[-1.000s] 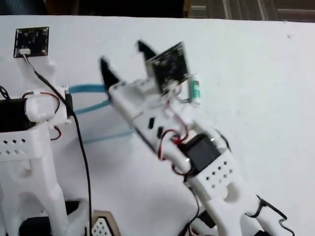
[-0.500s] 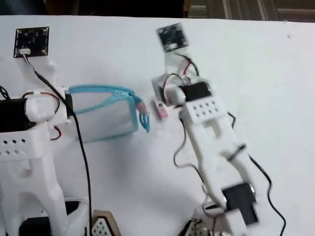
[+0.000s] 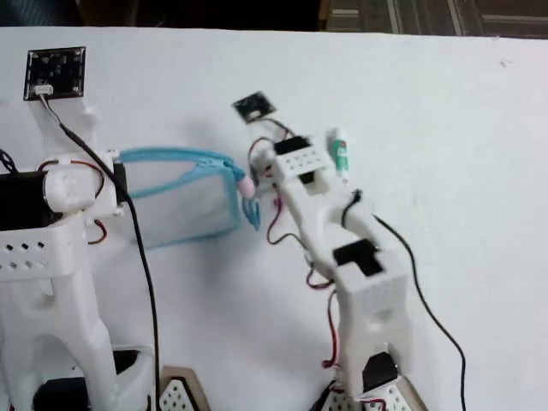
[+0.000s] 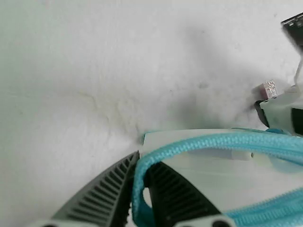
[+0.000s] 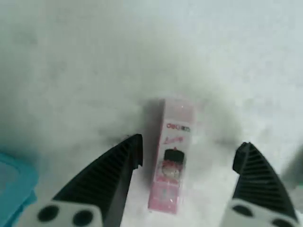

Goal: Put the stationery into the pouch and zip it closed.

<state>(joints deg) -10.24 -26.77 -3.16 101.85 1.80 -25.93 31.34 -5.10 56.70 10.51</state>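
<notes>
A translucent pouch [image 3: 184, 201] with a blue zipper lies left of centre, its pink and blue pull [image 3: 249, 201] at the end nearer the middle of the table. My left gripper [image 4: 138, 182] is shut on the zipper edge [image 4: 208, 142] at the pouch's other end. A pink boxed eraser [image 5: 172, 153] lies flat on the table just past the pull end. My right gripper [image 5: 189, 146] stands open straight above it, one finger on each side. In the high view the right arm's wrist [image 3: 295, 163] covers the eraser. A green and white stick [image 3: 340, 152] lies just to the right of that wrist.
The white table [image 3: 445, 111] is bare to the right and at the back. The left arm's base [image 3: 47, 257] stands at the front left with a black cable [image 3: 141, 257] beside it. A corner of the pouch [image 5: 14, 189] lies close to one right finger.
The right arm has swung off the pouch toward the right, then come down and back left until its open gripper is over the pink eraser. The left arm and pouch have stayed still.
</notes>
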